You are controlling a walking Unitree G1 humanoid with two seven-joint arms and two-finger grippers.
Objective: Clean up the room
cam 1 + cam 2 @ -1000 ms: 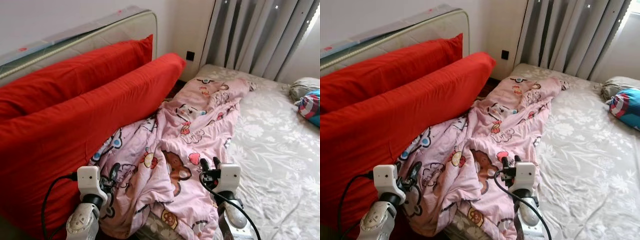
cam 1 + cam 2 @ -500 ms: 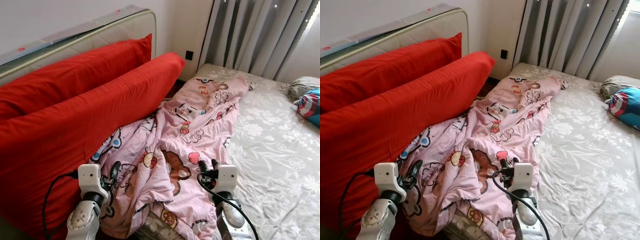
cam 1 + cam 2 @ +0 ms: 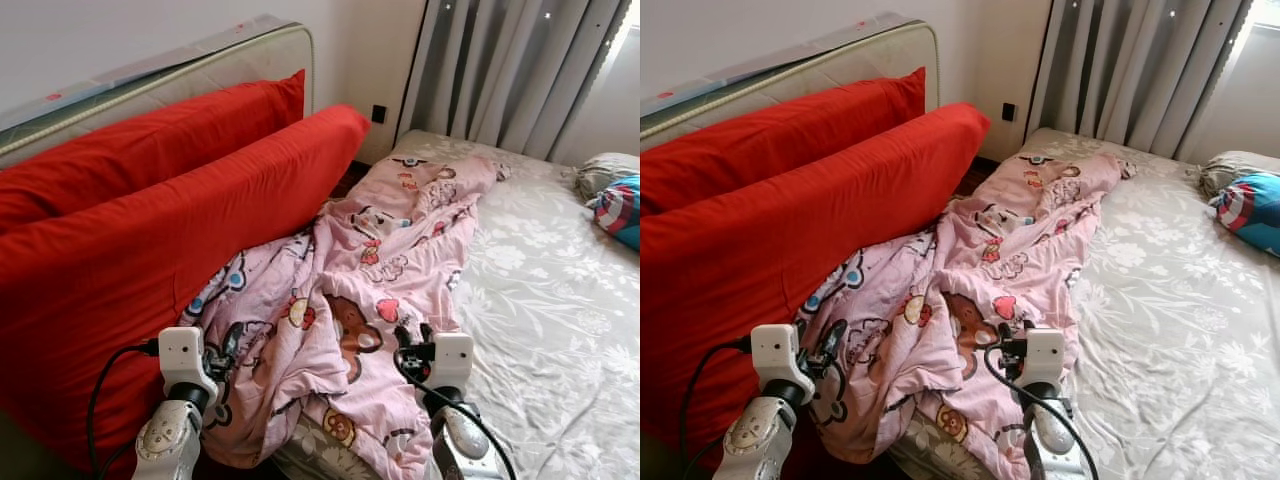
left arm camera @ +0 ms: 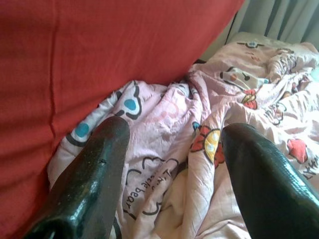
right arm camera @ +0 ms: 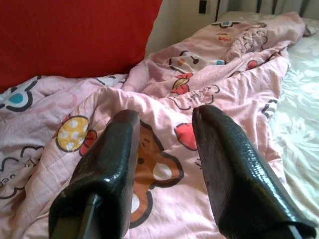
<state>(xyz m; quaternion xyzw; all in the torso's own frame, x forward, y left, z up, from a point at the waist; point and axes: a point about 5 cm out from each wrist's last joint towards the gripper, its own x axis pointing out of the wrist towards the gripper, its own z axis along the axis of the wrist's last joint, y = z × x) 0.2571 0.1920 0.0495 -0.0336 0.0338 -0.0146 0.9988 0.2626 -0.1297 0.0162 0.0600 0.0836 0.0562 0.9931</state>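
Nearest to me, my left gripper [image 3: 228,345] hangs low over the near end of the pink cartoon quilt [image 3: 380,270], close beside the red cushion. Along its two black fingers [image 4: 94,174] I see a wide gap with rumpled pink cloth printed with hearts and letters lying beyond it; the jaws stand apart and hold nothing. My right gripper [image 3: 413,338] hovers over the same quilt, further toward the middle of the bed, above a brown bear print and a red heart. Its fingers [image 5: 112,154] are parted too, with the pink fabric showing between them, not pinched.

The quilt lies in a long crumpled strip, its near end spilling over the corner of the bed [image 3: 560,330] in front of me and its far end reaching toward the curtains. Its left edge is pressed against the lower red cushion [image 3: 150,270]; to its right the pale floral bedsheet lies bare.

A second red cushion [image 3: 130,160] stands behind and above the first, both leaning along the padded beige headboard [image 3: 250,50]. Farther off, at the right edge, a colourful round-patterned pillow [image 3: 620,210] and a grey one [image 3: 605,170] sit on the sheet. Grey curtains [image 3: 520,70] hang at the back, with a dark wall socket [image 3: 379,114] just left of them.
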